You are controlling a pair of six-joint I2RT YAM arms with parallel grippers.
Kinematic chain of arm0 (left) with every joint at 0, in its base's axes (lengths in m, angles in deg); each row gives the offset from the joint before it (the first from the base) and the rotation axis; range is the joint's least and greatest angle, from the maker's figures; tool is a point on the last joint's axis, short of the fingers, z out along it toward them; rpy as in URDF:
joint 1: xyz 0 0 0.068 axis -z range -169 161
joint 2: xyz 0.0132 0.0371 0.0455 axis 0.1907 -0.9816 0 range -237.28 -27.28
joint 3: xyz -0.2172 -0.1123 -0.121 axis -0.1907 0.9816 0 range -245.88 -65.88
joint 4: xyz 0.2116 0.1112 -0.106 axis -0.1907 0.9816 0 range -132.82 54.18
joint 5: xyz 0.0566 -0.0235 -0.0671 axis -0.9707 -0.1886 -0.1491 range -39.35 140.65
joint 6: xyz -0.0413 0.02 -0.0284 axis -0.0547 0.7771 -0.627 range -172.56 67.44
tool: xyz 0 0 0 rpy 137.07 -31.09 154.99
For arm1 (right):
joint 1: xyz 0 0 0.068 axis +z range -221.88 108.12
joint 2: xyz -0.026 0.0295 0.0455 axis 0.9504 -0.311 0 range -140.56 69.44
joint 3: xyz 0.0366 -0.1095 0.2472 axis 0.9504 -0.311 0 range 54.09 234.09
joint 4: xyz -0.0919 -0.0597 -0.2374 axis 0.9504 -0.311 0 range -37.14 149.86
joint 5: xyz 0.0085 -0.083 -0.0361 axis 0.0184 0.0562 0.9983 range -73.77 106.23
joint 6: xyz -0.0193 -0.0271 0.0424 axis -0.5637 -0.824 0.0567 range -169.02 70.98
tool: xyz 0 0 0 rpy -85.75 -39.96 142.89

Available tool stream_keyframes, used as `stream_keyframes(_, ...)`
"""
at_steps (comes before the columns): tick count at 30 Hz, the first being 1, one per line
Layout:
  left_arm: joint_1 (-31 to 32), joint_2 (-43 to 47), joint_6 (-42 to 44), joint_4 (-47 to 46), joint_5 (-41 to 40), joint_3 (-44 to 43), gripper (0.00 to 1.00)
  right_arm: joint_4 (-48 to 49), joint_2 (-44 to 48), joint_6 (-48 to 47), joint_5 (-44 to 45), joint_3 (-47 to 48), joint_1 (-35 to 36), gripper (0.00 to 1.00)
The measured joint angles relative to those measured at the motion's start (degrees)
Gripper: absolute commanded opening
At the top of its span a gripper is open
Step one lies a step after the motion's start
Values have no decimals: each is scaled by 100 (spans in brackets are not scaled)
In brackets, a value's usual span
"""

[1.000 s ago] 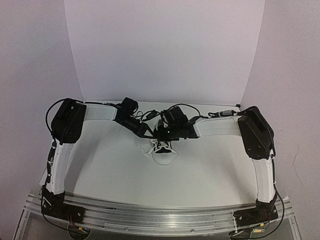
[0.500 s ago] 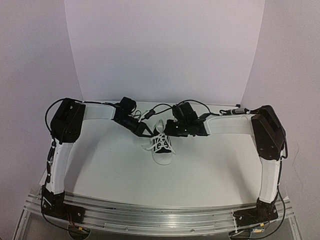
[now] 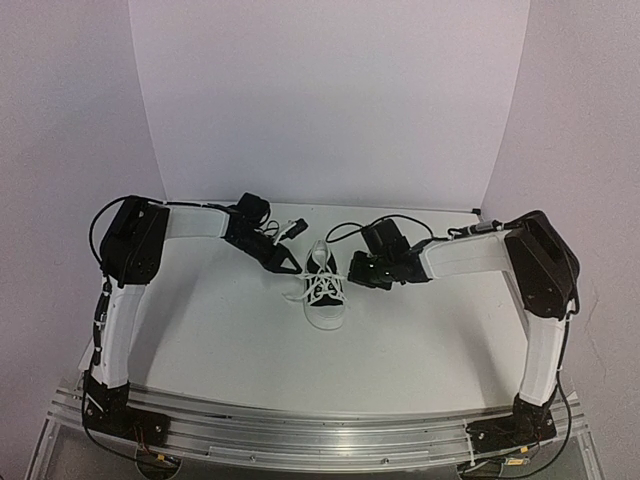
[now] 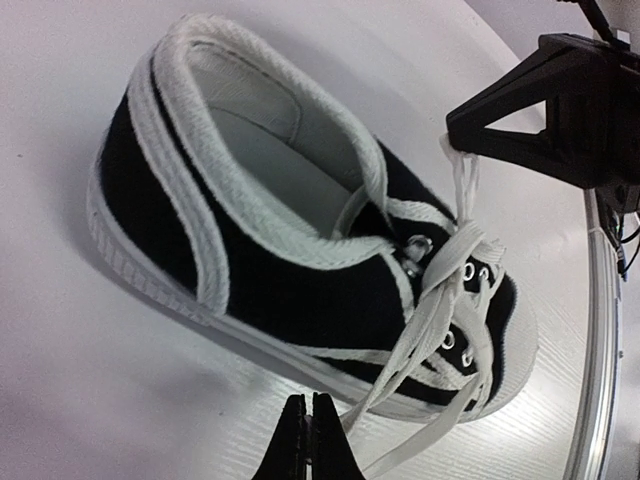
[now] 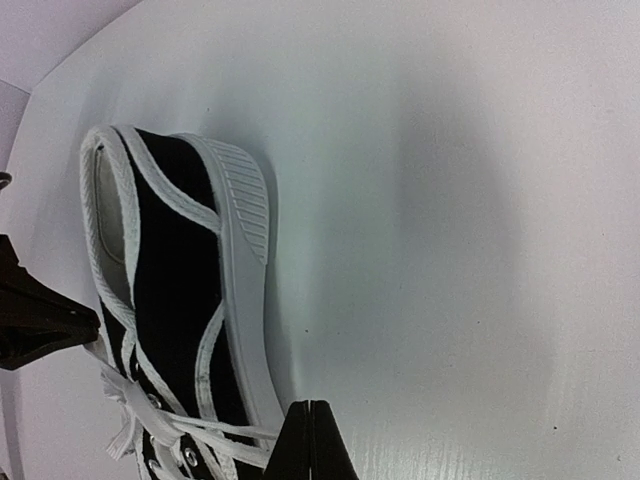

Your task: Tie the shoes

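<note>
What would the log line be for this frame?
left gripper: shut on one lace | right gripper: shut on other lace | sneaker: upright, bow being pulled tight

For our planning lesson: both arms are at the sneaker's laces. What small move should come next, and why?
Probably draw the left gripper and right gripper apart: both jaws look shut on the laces, which are knotted over the sneaker.

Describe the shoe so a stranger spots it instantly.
On the white table, look between the left gripper and right gripper. The sneaker there is black canvas with white toe cap; nothing else has laces.
</note>
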Motion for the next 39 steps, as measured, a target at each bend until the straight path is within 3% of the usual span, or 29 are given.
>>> stream_keyframes(12, -143, 2, 446, 69, -599, 112, 0, 390, -2, 370, -534, -184, -254, 0)
stream_keyframes(39, -300, 44, 486, -141, -766, 389, 0, 795, -272, 334, -1334, -688, -465, 0)
